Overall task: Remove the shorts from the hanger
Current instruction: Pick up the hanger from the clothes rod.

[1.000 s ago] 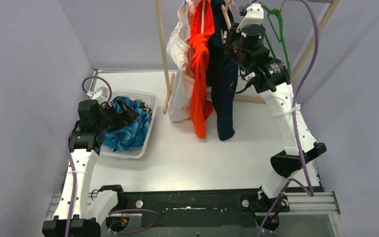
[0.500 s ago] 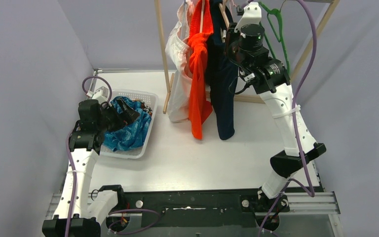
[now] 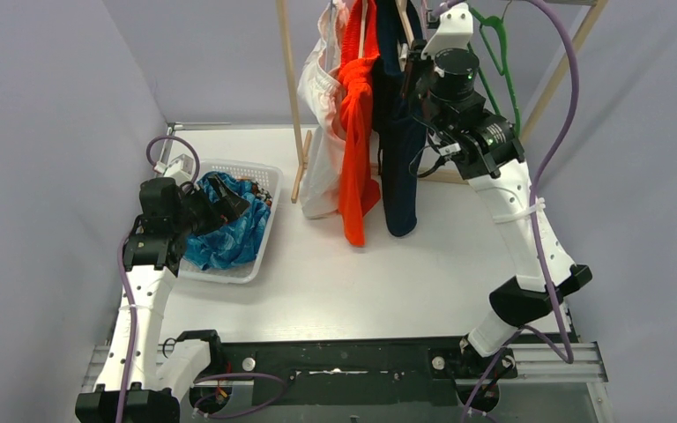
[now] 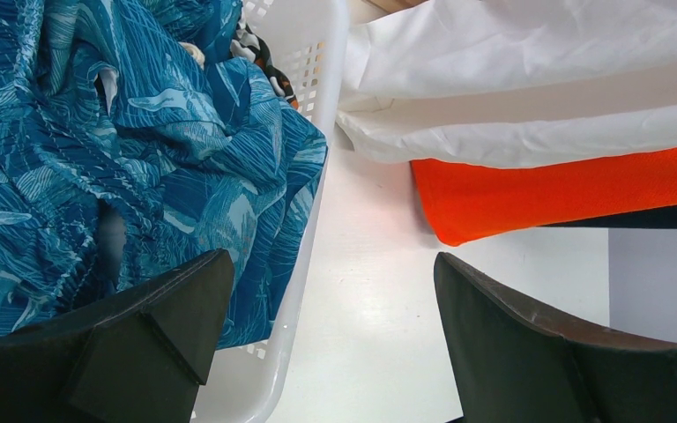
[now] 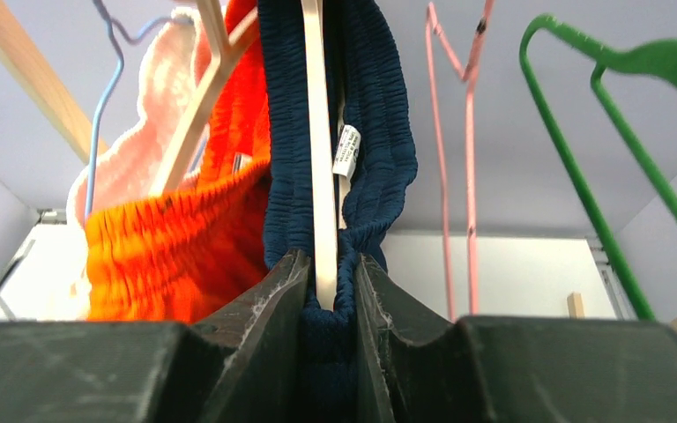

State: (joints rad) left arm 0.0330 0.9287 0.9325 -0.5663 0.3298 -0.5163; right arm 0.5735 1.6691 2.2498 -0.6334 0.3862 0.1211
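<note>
Three pairs of shorts hang on hangers at the rack: white shorts, bright orange shorts and dark navy shorts. My right gripper is up at the hangers. In the right wrist view it is shut on the navy waistband where it wraps the wooden hanger's bar. The teal-blue patterned shorts lie in the white basket over a bit of black and orange fabric. My left gripper hovers open and empty over the basket's right rim.
An empty green hanger and a thin pink hanger hang right of the navy shorts. A blue wire hanger carries the white pair. The rack's wooden posts stand at the back of the table.
My right arm has risen a little with the navy waistband in its grip, and the navy hem has lifted. The orange pair swung slightly left. The left arm has not moved.
</note>
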